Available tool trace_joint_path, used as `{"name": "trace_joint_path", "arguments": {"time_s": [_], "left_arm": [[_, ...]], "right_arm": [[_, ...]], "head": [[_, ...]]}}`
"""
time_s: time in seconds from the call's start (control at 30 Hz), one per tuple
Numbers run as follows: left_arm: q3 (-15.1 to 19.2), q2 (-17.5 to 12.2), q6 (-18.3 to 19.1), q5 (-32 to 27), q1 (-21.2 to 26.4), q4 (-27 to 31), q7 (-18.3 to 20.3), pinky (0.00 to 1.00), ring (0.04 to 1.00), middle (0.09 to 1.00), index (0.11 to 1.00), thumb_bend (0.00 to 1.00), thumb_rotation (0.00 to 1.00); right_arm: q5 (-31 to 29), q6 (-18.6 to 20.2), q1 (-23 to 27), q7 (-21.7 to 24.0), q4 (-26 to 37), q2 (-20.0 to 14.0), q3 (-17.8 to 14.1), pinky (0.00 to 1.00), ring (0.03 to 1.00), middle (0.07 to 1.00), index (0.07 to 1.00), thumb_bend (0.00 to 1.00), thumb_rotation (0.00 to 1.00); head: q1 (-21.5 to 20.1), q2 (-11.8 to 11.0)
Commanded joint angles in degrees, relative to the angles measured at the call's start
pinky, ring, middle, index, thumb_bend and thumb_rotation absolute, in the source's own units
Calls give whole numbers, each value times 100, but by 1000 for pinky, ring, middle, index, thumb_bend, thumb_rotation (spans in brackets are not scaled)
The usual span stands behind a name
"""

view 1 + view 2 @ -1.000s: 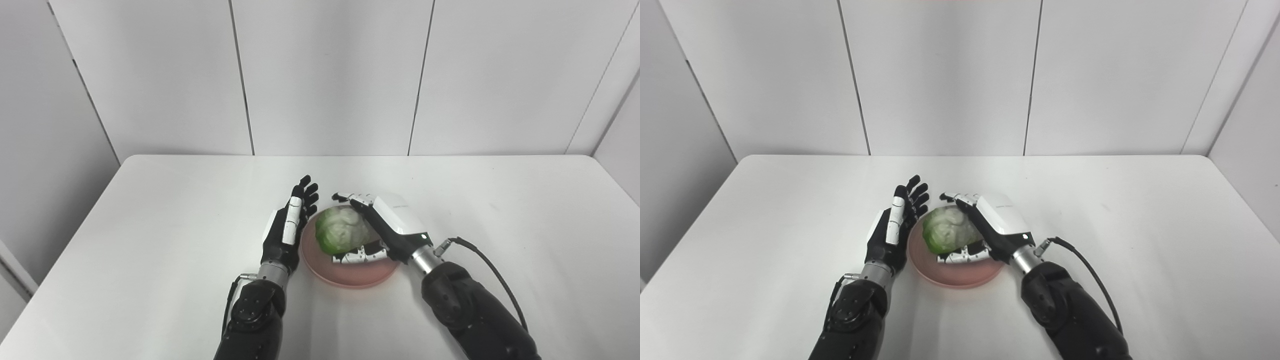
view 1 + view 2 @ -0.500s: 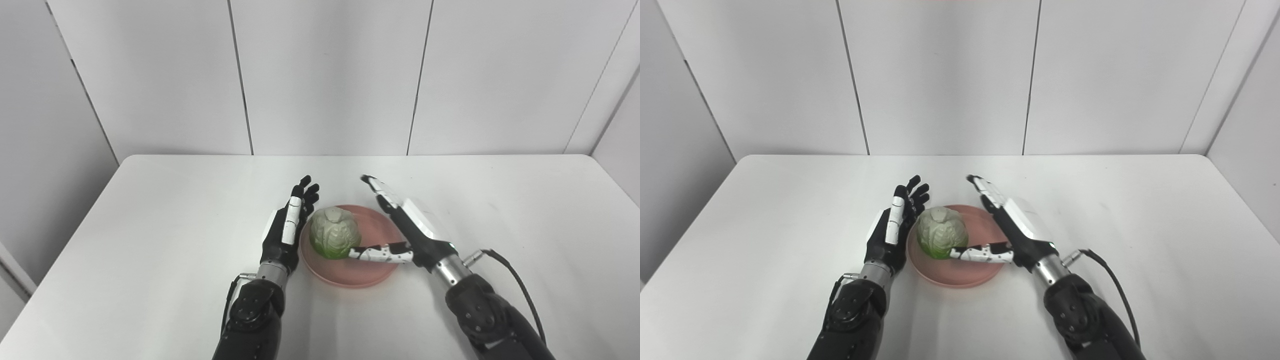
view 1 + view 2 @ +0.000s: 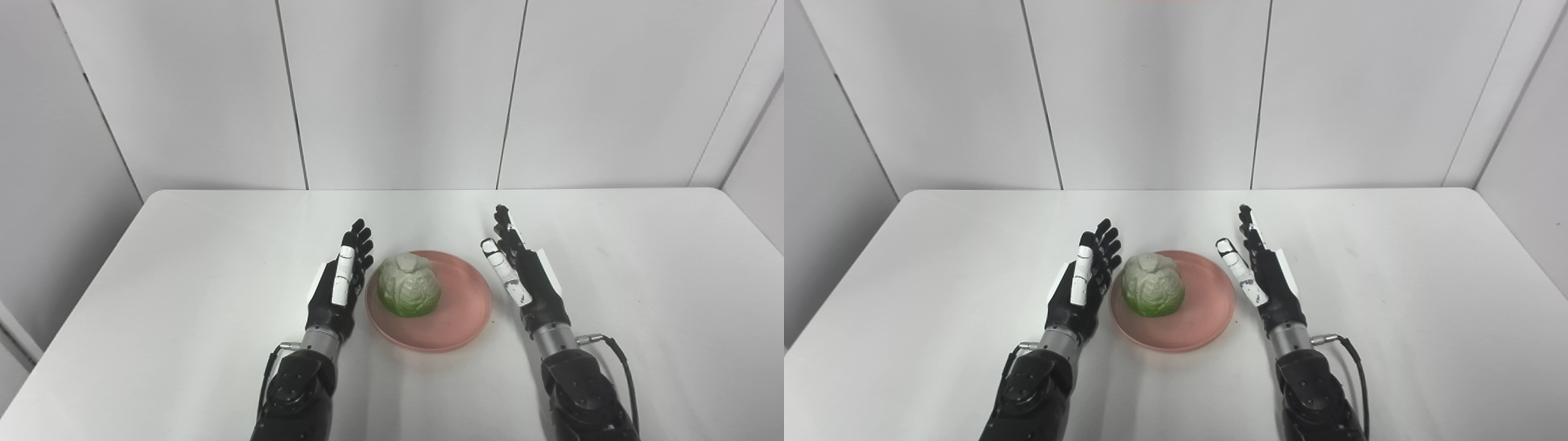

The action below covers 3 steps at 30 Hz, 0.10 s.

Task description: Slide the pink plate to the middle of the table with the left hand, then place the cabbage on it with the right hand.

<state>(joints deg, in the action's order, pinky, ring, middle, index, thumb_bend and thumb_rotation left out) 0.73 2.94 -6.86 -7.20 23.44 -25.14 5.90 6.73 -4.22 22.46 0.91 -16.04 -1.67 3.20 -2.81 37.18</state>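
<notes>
Sitting on the left half of the pink plate [image 3: 456, 306], the cabbage [image 3: 408, 286] is upright with its pale top up, and nothing is touching it. It's a roundish head, so there's no real long axis to line up with. The plate is about mid-table [image 3: 184, 257], slightly toward your near edge.

Your left hand [image 3: 339, 288] stands just beside the plate's left rim, so it's the closer one to the cabbage; fingers straight, spread a bit, holding nothing. Your right hand [image 3: 520, 275] is off the plate's right rim with a clear gap, fingers also extended and empty, palm facing in toward the plate.

Honestly I'd call both steps done as things lie. If anything's left, it's just pulling both arms back without clipping the rim.
</notes>
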Motion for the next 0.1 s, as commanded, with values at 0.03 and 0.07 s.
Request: {"name": "trace_joint_path", "arguments": {"time_s": [0.03,0.07], "left_arm": [[-41,-11,-33,117,16,71,-68,1000,1000,1000,1000,820,1000],[-46,-7,-19,135,18,68,-86,1000,1000,1000,1000,825,1000]], "right_arm": [[39,234,77,-39,341,54,24,1000,1000,1000,1000,699,943],[47,288,68,-36,375,62,32,1000,1000,1000,1000,701,946]], "head": [[16,0],[17,-2]]}}
